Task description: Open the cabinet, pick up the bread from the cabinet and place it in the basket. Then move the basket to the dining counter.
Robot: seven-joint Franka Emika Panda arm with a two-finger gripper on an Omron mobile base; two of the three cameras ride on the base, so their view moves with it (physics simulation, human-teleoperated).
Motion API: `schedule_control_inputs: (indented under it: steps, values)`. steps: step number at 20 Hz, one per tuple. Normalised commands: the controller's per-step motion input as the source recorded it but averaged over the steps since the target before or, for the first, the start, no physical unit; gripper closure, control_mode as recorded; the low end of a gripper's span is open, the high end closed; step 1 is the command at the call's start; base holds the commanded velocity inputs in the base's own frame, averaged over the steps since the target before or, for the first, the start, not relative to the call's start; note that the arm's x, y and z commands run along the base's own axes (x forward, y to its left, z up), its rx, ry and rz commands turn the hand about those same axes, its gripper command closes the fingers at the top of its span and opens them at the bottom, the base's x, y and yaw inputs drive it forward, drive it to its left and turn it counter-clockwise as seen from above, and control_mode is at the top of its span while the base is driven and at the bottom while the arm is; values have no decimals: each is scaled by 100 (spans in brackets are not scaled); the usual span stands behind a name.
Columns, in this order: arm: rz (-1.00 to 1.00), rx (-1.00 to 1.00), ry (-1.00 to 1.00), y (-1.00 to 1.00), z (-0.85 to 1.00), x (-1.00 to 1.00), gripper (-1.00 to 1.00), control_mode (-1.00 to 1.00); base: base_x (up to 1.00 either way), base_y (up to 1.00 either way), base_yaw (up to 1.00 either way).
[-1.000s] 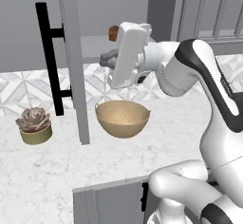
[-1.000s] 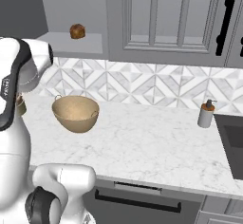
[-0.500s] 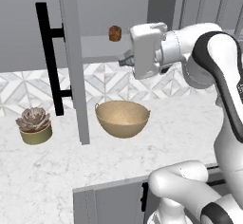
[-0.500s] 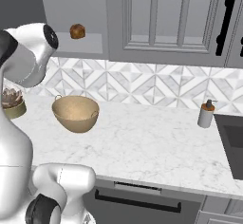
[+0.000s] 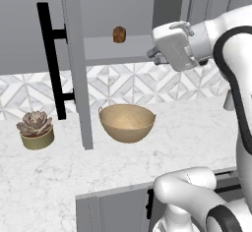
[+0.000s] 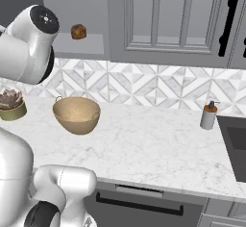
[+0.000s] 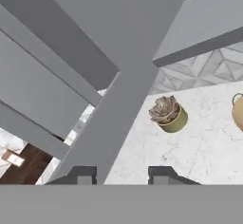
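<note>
A potted succulent is sitting at the left of the marble worktop, near the patterned tile backsplash. Far to the right, a soap dispenser is standing upright just beside a dark sink.

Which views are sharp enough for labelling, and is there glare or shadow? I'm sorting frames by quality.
Left base view: even flat light, no glare, bread crisp on the shelf, basket with no visible shadow beneath. Right base view: equally sharp and evenly lit. Hand view: softer, rolled, cabinet door close up and slightly blurred.
</note>
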Motion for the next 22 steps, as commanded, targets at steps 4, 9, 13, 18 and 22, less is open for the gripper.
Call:
schedule_control_inputs:
  steps: [4,9,13,18,22]
  values:
    - [-36,-22,-11,-33,0,35,-100,-100,0,0,0]
    - [-33,-33,-25,-4,1,22,-100,-100,0,0,0]
    - [-30,-27,-6,-28,3,32,-100,-100,0,0,0]
    - [-11,-12,0,-28,6,37,-100,-100,0,0,0]
    - [0,-1,0,0,0,62,-100,-100,0,0,0]
